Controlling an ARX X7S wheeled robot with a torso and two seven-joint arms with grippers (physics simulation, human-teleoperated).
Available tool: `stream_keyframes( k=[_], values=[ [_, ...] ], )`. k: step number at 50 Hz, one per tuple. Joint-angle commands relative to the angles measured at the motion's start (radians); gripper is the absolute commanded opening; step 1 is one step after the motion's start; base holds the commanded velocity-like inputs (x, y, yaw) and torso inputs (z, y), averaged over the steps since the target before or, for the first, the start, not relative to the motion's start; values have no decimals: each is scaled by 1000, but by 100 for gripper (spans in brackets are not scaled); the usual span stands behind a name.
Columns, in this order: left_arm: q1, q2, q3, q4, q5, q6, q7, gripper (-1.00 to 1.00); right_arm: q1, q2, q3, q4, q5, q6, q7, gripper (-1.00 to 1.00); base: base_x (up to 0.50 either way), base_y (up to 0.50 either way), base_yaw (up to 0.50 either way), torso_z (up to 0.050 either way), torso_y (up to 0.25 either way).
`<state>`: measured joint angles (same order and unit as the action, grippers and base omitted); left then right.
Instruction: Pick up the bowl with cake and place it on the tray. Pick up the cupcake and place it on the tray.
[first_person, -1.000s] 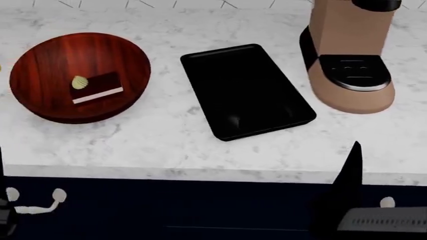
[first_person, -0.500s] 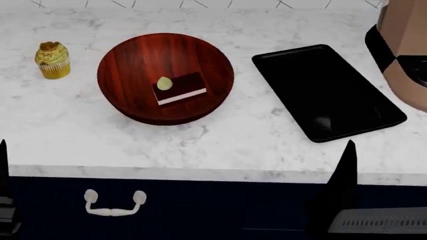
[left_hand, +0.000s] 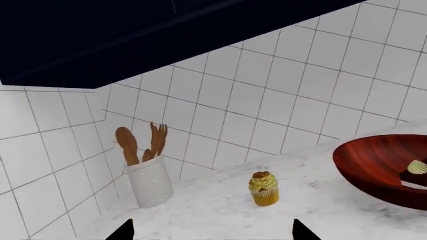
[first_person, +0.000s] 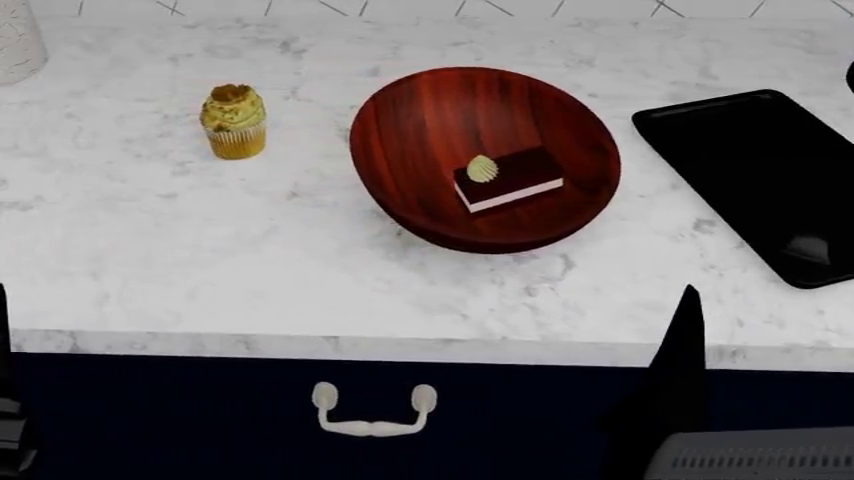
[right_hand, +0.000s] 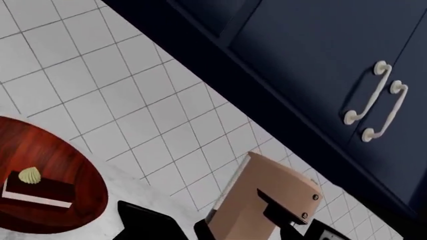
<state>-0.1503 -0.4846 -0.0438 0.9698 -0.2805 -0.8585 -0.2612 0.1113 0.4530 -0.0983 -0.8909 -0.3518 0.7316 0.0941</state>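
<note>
1. Head view: nearest are both arms, low at the bench edge, dark shapes in the bottom corners. The left fingers show only as two spread tips holding nothing; whether the right fingers are open or closed I cannot tell.
2. Farther in, the bowl rests mid-bench with the cake inside. The cupcake stands well apart to its left, and the tray lies empty to its right, partly cut off by the frame edge.
3. At the back-left corner stands a white utensil jar.
4. Nothing is lifted yet, so the bowl step looks barely begun. The next move likely calls for an arm to rise over the bench and reach the bowl's rim.
5. Against half a second ago, bowl and tray sit further right in view and the coffee machine has left it.
</note>
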Motion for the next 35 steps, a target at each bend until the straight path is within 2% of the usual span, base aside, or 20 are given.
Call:
stream_keyframes(
  k=[1, 7, 13, 15, 25, 35],
  values=[
    [-12, -6, -2, 0, -7, -10, -8, 100, 34, 10, -22, -38, -25, 72, -36, 100, 0, 0, 0, 0, 0],
    [-40, -16, -3, 8, -13, -25, -8, 100, 121, 19, -7, -109, -2, 144, -116, 100, 27, 0, 0, 0, 0],
    [-50, -19, 4, 14, -18, -28, -10, 100, 178, 23, -24, -145, -21, 219, -162, 100, 494, 0, 0, 0, 0],
    [-49, -21, 3, 16, -20, -29, -12, 100, 218, -17, -8, -155, -33, 298, -265, 100, 500, 0, 0, 0, 0],
    [-70, -29, 4, 20, -34, -46, -16, 100, 216, -90, -5, -153, -181, 239, -395, 100, 500, 0, 0, 0, 0],
    [-88, -34, 14, 25, -47, -64, -27, 100, 223, -111, 2, -141, -230, 218, -438, 100, 500, 0, 0, 0, 0]
  ],
)
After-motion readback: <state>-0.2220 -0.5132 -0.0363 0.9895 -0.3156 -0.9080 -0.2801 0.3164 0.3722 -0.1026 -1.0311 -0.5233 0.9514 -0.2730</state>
